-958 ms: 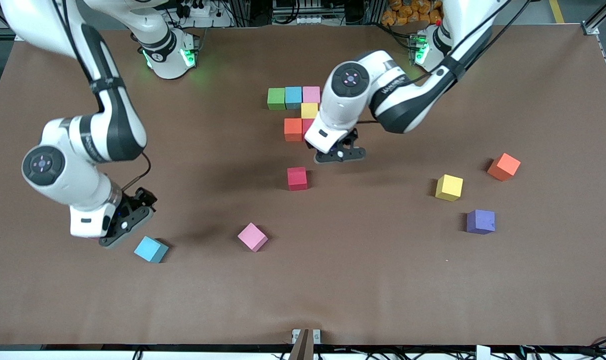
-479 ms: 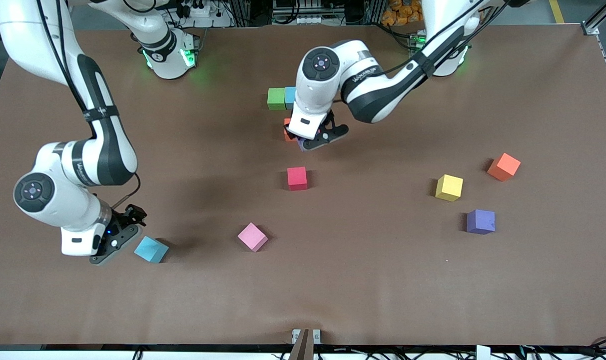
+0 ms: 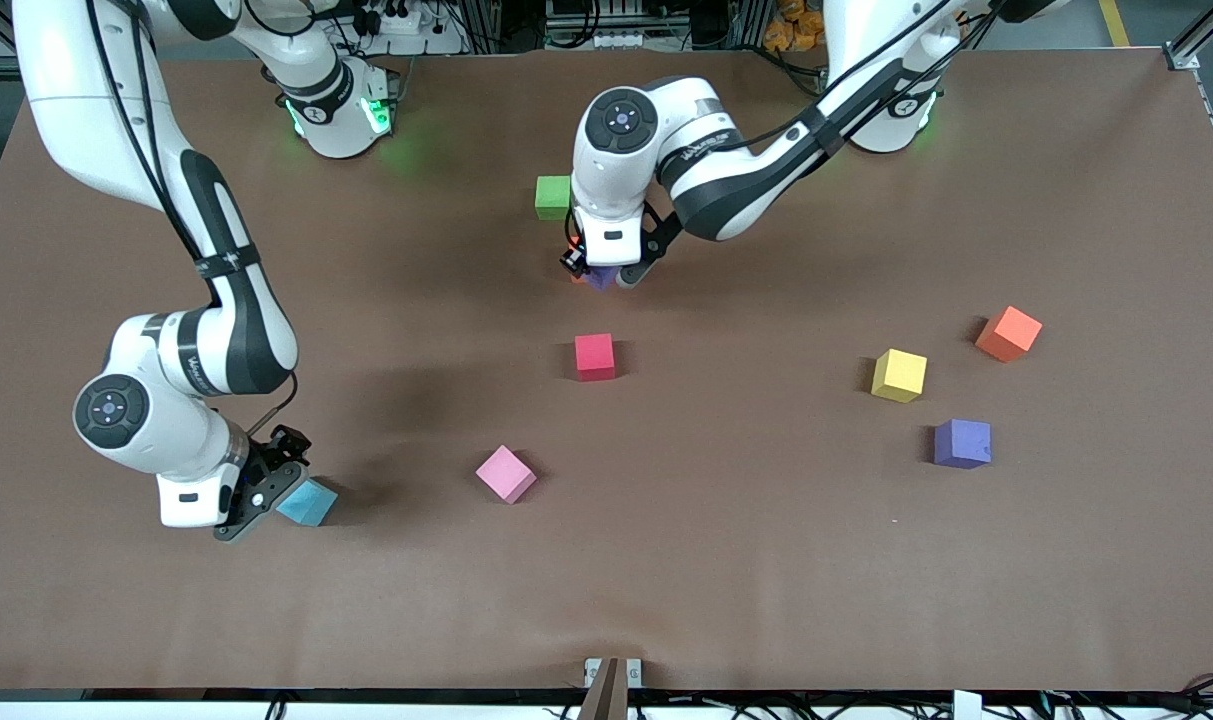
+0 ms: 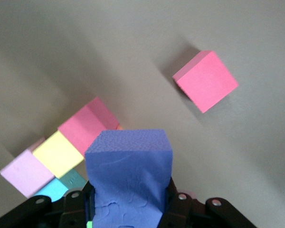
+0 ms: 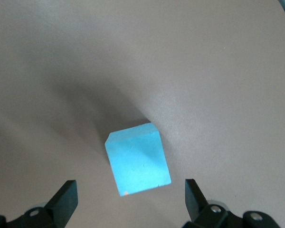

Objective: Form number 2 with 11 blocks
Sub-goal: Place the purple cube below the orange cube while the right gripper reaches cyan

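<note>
On the desk [image 3: 866, 560], the partly built number 2 [image 3: 553, 197] at upper centre of the front view is largely hidden by the left arm. The left end effector [image 3: 603, 276], clenched on a purple block [image 4: 128, 178], could be set down misaligned, nudging placed cubes. The right end effector [image 5: 130, 202], fully spread above a light blue block [image 5: 138, 159] at lower left, could skew that rotated cube on closing.
</note>
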